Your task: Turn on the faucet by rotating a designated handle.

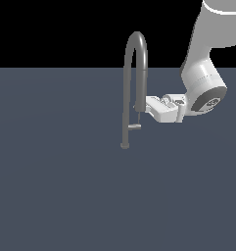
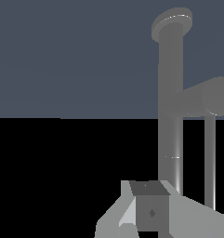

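The grey gooseneck faucet [image 1: 125,98] stands upright on the dark floor, with its spray head [image 1: 141,88] on the shorter leg towards the exterior view's right. The small handle [image 1: 135,127] juts from the stem low down, below the spray head. My white gripper [image 1: 148,104] lies horizontal, its tips beside the lower end of the spray head and above the handle. I cannot tell whether it touches. In the wrist view the stem [image 2: 171,107] and the handle stub [image 2: 204,97] are close ahead of the gripper [image 2: 148,197], whose fingers look shut and hold nothing.
The dark grey floor [image 1: 65,196] stretches all around the faucet. The white robot arm [image 1: 205,73] comes down from the upper part of the exterior view's right. A thin rod [image 2: 209,162] runs from the handle beside the stem.
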Controlling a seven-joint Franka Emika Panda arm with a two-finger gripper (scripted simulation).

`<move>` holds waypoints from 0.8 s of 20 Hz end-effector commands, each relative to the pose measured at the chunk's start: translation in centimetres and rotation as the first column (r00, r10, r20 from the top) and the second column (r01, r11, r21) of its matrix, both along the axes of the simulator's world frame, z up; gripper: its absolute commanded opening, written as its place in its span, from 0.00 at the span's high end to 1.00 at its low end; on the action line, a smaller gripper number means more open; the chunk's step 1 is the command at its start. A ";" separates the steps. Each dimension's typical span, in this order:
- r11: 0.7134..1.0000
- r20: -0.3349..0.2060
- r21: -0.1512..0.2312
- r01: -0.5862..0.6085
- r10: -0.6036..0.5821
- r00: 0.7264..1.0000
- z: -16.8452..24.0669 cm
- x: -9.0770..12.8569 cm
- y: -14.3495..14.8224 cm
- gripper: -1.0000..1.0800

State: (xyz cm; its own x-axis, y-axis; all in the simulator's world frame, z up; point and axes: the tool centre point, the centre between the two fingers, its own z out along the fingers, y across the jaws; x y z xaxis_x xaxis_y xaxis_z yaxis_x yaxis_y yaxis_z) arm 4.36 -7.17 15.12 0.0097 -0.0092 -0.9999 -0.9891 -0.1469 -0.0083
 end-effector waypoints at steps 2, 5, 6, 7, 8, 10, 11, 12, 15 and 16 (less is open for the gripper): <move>1.000 -0.010 0.009 0.009 -0.009 1.000 -0.4 0.0 0.1 1.00; 1.000 -0.010 0.009 0.009 -0.009 1.000 -0.4 0.0 0.1 1.00; 1.000 -0.010 0.009 0.009 -0.009 1.000 -0.4 0.0 0.1 1.00; 1.000 -0.010 0.009 0.009 -0.009 1.000 -0.3 -0.2 0.1 1.00; 1.000 -0.010 0.009 0.009 -0.009 1.000 -0.2 -0.4 0.1 1.00; 1.000 -0.010 0.009 0.009 -0.009 1.000 -0.1 -0.9 0.0 1.00; 1.000 -0.010 0.009 0.009 -0.009 1.000 0.0 -1.1 0.0 1.00; 1.000 -0.010 0.009 0.009 -0.009 1.000 0.1 -1.3 0.0 1.00; 1.000 -0.009 0.009 0.009 -0.009 1.000 0.4 -2.0 -0.1 1.00; 1.000 -0.009 0.009 0.009 -0.009 1.000 0.5 -2.3 -0.2 1.00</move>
State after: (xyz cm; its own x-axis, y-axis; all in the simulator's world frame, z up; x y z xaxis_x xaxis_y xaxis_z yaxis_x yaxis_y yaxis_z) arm 2.46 -7.29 15.45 0.0001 -0.0002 -1.0000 -0.9904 -0.1382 -0.0001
